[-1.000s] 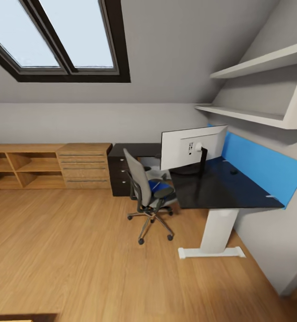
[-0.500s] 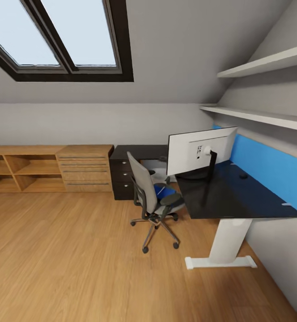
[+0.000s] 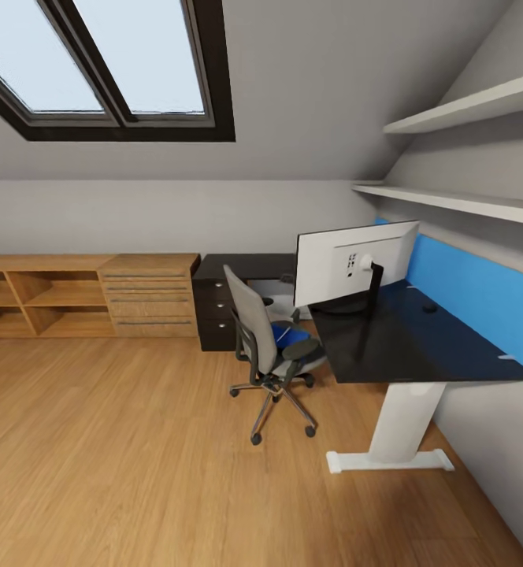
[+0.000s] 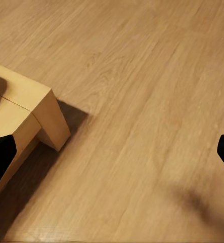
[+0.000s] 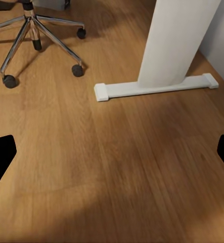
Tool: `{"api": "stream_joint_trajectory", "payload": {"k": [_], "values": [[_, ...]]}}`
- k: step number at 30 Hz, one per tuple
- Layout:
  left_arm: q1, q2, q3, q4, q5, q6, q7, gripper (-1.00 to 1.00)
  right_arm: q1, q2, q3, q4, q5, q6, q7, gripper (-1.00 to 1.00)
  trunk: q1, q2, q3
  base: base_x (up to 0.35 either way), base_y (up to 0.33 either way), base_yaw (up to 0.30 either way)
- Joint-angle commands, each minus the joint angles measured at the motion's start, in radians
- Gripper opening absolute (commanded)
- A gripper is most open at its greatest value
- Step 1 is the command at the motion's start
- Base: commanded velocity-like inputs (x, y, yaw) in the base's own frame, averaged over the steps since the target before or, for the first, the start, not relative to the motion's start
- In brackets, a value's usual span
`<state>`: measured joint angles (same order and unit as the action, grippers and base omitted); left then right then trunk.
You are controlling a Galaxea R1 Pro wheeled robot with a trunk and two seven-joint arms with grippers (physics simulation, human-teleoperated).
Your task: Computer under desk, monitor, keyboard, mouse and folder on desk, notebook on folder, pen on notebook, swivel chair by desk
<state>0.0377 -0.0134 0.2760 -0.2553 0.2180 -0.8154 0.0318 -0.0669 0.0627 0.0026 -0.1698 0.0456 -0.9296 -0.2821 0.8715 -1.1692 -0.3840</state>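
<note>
The robot stands well back on the wood floor [image 3: 135, 472], facing the black counter [image 3: 419, 346] that runs along the wall with the blue panel [image 3: 474, 303]. The monitor [image 3: 354, 261] stands on the counter with its pale back toward the camera, so that part of the task looks settled. The swivel chair [image 3: 265, 346] sits just beside the counter's inner corner, and a blue folder [image 3: 287, 337] lies on its seat. A small dark object [image 3: 428, 309] near the blue panel may be the mouse, though it is too small to be sure. The left gripper [image 4: 112, 152] hangs released over bare floor beside a low wooden block [image 4: 26, 116], and the right gripper [image 5: 112, 152] is likewise spread wide over the floor, with the counter's white leg [image 5: 175, 43] and the chair's chrome base [image 5: 36, 35] ahead of it. The step in hand appears to be the approach. To do it well, I would drive toward the open side of the chair, stopping short of its casters so the base does not nudge it, and square up so an arm can come down flat onto the folder from above. The white foot of the counter leg is worth steering wide of.
</note>
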Motion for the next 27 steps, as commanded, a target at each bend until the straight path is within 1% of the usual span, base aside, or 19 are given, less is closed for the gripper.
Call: {"api": "stream_joint_trajectory", "payload": {"k": [1, 6, 8, 15, 22, 27], "values": [[0.001, 0.000, -0.004, -0.002, 0.004, 0.000, 0.009, 1.00, -0.001, 0.000, 0.000, 0.001, 0.005, -0.002, -0.006, 1.00, 0.004, -0.008, -0.004, 0.000, 0.000, 0.000], [0.001, -0.002, -0.006, -0.002, 0.004, 0.002, 0.034, 1.00, -0.001, -0.001, 0.000, 0.001, 0.005, -0.002, -0.006, 1.00, 0.023, -0.043, -0.020, 0.000, 0.005, 0.000], [0.001, -0.002, -0.007, -0.002, 0.004, 0.003, 0.036, 1.00, -0.001, -0.001, 0.000, 0.001, 0.005, -0.002, -0.006, 1.00, 0.031, -0.057, -0.026, 0.000, 0.094, 0.000], [0.001, -0.002, -0.008, -0.002, 0.003, 0.024, 0.037, 1.00, -0.001, -0.001, 0.000, 0.001, 0.005, -0.001, -0.006, 1.00, 0.058, -0.106, -0.048, 0.000, 0.256, 0.000], [0.001, -0.003, -0.008, -0.002, 0.001, 0.031, 0.036, 1.00, -0.001, -0.001, 0.000, 0.001, 0.005, 0.000, -0.006, 1.00, 0.085, -0.155, -0.070, 0.000, 0.301, 0.000], [0.001, -0.007, -0.009, -0.002, 0.000, 0.028, 0.036, 1.00, -0.001, -0.001, 0.000, 0.001, 0.005, 0.000, -0.006, 1.00, 0.104, -0.190, -0.086, 0.000, 0.112, 0.000]]}}
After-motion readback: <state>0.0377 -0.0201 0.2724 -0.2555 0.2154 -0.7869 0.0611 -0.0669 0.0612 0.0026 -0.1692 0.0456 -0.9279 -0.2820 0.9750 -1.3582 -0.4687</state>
